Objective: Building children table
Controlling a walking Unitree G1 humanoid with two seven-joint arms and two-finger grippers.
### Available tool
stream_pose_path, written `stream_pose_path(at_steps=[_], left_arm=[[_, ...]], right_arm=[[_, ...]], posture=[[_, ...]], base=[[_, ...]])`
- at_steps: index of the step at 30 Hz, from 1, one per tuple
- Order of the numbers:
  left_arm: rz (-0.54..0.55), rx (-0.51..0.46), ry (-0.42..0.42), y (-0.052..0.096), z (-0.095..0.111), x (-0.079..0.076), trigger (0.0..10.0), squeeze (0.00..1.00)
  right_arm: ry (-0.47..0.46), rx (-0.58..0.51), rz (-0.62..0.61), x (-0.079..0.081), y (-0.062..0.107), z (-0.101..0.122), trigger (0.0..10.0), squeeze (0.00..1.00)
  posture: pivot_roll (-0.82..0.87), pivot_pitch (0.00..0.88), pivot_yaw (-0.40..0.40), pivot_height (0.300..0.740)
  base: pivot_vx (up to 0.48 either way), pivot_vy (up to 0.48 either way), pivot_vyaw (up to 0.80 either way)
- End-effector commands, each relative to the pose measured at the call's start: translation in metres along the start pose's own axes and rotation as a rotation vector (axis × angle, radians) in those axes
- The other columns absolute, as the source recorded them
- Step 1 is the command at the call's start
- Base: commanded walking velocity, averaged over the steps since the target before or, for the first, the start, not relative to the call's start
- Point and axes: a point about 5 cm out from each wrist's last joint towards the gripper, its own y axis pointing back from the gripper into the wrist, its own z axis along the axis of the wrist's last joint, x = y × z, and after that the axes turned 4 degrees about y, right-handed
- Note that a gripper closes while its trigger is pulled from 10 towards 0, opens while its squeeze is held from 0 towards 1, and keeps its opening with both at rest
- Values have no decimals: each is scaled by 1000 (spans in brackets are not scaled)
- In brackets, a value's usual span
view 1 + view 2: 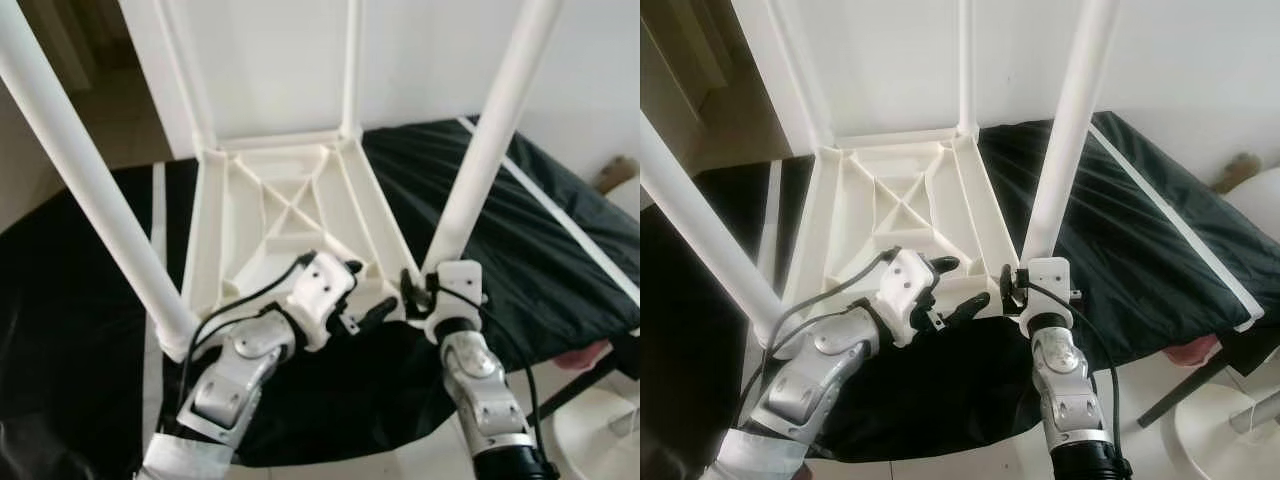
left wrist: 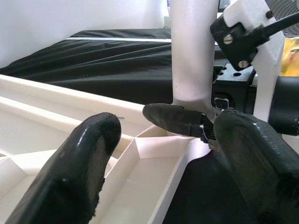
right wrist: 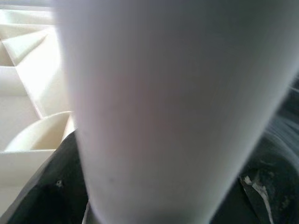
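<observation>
Black cloth (image 1: 560,240) spread over the work surface, white stripes along its edges.

Upturned white table top (image 1: 285,215) lying on the cloth, ribbed underside up, far edge close to the wall, near edge well short of the cloth's near edge. Long axis running from near edge to far edge. Looks like moulded plastic: likely light, stiff, smooth, a bit slippery.

Four white legs pointing up. Near right leg (image 1: 490,140) seated at the near right corner, tilted outward toward the top. Tube likely light and rigid; best taken low, just above the socket, for turning or pressing home.

Right gripper (image 1: 420,290) at that leg's base, closed around the tube, which looms close in the right wrist view.

Left gripper (image 1: 365,300) just beside it over the near edge, fingers (image 2: 88,158) spread wide, holding nothing.
</observation>
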Motion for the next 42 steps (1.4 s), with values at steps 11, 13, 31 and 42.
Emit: stream_pose_path(at_steps=[11, 13, 31, 42], left_arm=[[-18, -2, -12, -2, 2, 4, 10000, 0], [-17, -5, -14, -2, 3, 7, 10000, 0], [-15, -23, -28, -4, 9, 10, 10000, 0], [-14, -31, -21, -4, 9, 8, 10000, 0]], right_arm=[[110, -51, 393, -35, 0, 7, 10000, 0], [149, -52, 465, -43, -7, 13, 10000, 0], [259, -12, 710, -29, -31, 10, 0, 0], [257, 38, 696, -39, -21, -6, 6549, 0]], posture=[[-55, 0, 32, 740], [-58, 0, 40, 740], [-39, 0, 39, 740], [-42, 0, 33, 740]], base=[[0, 0, 0], [0, 0, 0], [0, 0, 0], [0, 0, 0]])
